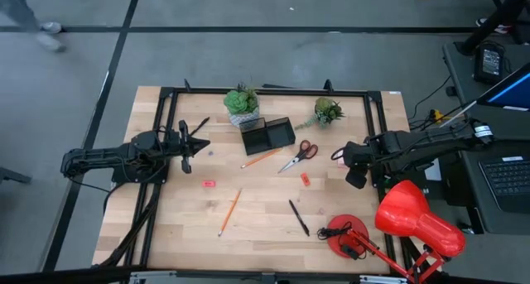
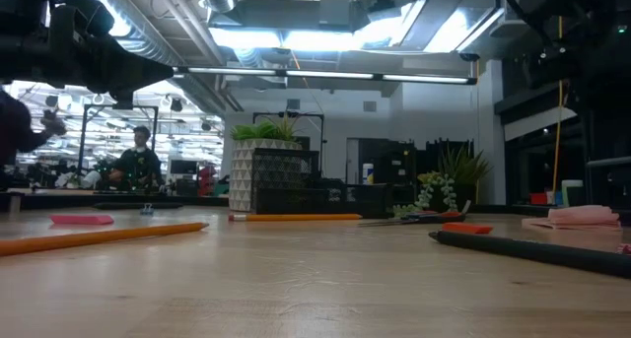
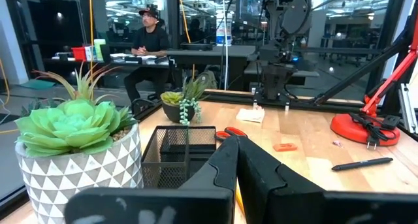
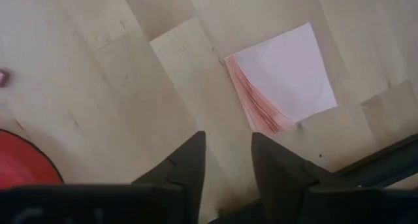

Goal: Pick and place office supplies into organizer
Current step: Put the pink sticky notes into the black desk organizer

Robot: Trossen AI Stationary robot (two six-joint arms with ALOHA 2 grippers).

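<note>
Organizer (image 1: 267,135) looks empty; scissors (image 1: 299,155), 2 pencils, pen (image 1: 299,217) lie loose. Right gripper (image 4: 225,160), at 3 o'clock, gapes empty over the sticky pad (image 4: 282,76); left gripper (image 1: 187,144) is closed, idle.

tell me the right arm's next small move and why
Probably bring the right tool forward over the pink sticky-note pad and lower onto it. Its fingers stand apart above bare table, holding nothing; the pad lies just ahead, untouched, and still outside the organizer.

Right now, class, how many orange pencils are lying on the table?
2. One pencil lies just in front of the black organizer; the other pencil lies nearer the table's front edge, left of the black pen.
</note>
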